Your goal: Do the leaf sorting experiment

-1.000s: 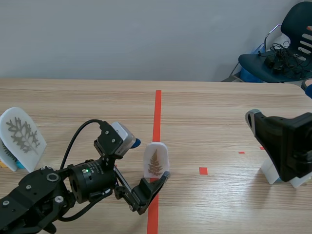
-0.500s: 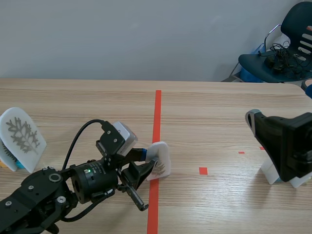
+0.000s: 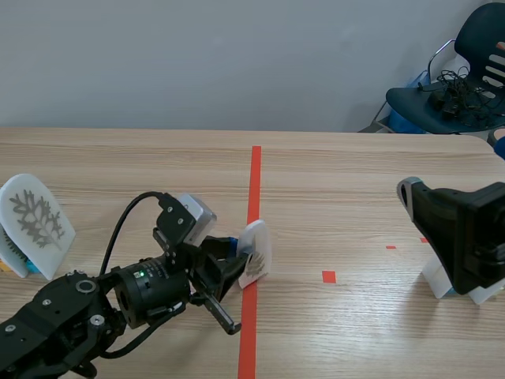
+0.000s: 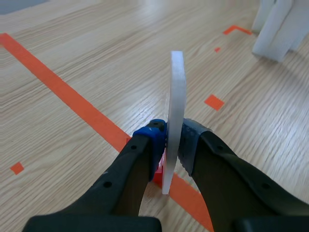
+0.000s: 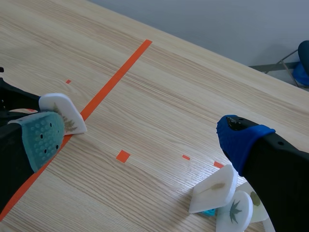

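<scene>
1. The left gripper (image 4: 173,140) is clamped on a white leaf card (image 4: 176,92) - its blue pad (image 4: 152,137) presses 1 face and its grey pad (image 4: 189,140) the other, low on the card.
2. Seen past that gripper, the card stands upright and edge-on, its lower edge over the orange-red tape line (image 3: 255,185) near the middle of the table (image 3: 355,174). Whether it touches the wood cannot be told.
3. In the scene view the card's printed leaf is turned toward the right side, and the left arm (image 3: 118,304) lies low beside the tape line.
4. The right gripper (image 5: 140,140) hangs spread wide with nothing between its 2 fingers - a teal pad (image 5: 42,137) on 1, a blue tip on the other.
5. Just under the blue-tipped finger stands a cluster of white leaf cards (image 5: 215,188), well apart from the held card.
6. A white card with a grey branching leaf (image 3: 35,219) stands at the table's left edge.
7. A dark chair (image 3: 465,79) holding cables sits beyond the table's far right corner.
</scene>
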### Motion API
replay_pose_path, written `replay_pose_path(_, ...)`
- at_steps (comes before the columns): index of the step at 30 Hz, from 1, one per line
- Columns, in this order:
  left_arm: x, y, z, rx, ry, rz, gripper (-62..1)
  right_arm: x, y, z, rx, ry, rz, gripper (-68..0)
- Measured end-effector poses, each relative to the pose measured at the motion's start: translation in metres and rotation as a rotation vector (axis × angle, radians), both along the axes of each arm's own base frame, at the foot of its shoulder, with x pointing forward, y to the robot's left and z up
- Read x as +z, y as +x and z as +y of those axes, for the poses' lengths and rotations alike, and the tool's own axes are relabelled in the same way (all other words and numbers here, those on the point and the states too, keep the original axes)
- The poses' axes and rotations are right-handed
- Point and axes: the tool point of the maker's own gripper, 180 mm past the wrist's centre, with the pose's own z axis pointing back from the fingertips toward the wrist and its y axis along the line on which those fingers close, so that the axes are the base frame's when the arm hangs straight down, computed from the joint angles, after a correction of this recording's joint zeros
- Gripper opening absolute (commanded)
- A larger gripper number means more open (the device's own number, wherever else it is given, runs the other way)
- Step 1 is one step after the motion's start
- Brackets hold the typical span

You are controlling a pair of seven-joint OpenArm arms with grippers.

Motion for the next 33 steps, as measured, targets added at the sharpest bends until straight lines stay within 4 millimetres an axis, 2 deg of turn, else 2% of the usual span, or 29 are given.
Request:
replay_pose_path(6, 0.006, 0.004, 0.001, 0.027, -0.047, 0.012, -52.5, 0.0, 0.0, 0.0, 0.0, 0.0, 0.0, 0.4)
replay_pose_path(16, 0.043, 0.012, -0.01, 0.004, -0.088, -0.086, -52.5, 0.0, 0.0, 0.0, 0.0, 0.0, 0.0, 0.4)
replay_pose_path(21, 0.042, 0.013, -0.008, 0.031, -0.063, -0.077, -52.5, 0.0, 0.0, 0.0, 0.0, 0.0, 0.0, 0.4)
replay_pose_path(26, 0.036, 0.027, 0.016, 0.201, -0.094, -0.018, -52.4, 0.0, 0.0, 0.0, 0.0, 0.0, 0.0, 0.4)
replay_pose_path(33, 0.037, 0.046, 0.05, 0.334, -0.104, 0.0, -52.4, 0.0, 0.0, 0.0, 0.0, 0.0, 0.0, 0.4)
